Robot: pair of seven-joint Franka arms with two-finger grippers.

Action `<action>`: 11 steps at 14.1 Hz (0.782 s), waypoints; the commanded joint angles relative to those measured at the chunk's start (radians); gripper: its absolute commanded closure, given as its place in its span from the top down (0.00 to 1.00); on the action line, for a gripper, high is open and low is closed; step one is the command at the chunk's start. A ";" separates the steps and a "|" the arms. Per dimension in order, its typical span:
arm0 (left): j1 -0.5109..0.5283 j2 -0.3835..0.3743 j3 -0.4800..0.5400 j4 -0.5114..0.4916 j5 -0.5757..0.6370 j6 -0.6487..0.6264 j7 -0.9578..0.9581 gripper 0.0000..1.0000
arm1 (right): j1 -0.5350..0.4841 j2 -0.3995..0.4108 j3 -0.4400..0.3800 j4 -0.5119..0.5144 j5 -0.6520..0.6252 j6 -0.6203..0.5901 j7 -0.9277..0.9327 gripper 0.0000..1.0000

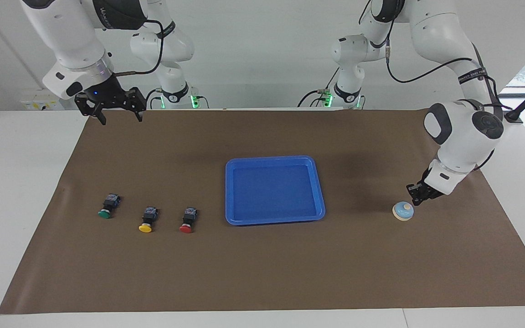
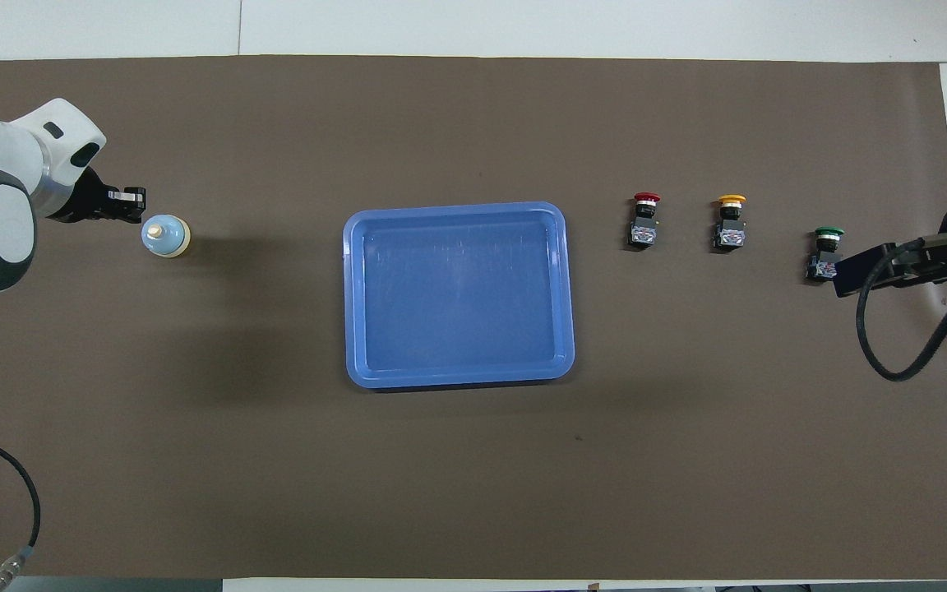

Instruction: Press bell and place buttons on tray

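Because the bell (image 1: 403, 211) sits at the left arm's end of the worktop, just below and beside the left end effector (image 1: 414, 195), whose tips are closed empty, that arm should press; the right end effector (image 1: 116, 116) waits, spread wide.

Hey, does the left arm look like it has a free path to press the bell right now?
Probably yes. The left tool, shut, hangs just beside the bell, by its cream knob, and nothing stands between them; the tray lies well clear toward the table's middle.
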 commanded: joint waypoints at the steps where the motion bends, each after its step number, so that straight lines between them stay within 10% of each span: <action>1: 0.006 0.012 0.001 -0.021 -0.003 0.046 0.000 0.00 | -0.023 -0.004 0.017 -0.001 0.015 -0.003 -0.016 1.00; 7: 0.006 0.017 0.001 -0.165 0.007 0.216 -0.005 0.00 | -0.023 -0.004 0.017 -0.001 0.015 -0.005 -0.016 1.00; 11: 0.009 -0.025 0.002 -0.111 0.009 0.088 0.001 0.00 | -0.023 -0.004 0.017 -0.001 0.015 -0.005 -0.016 1.00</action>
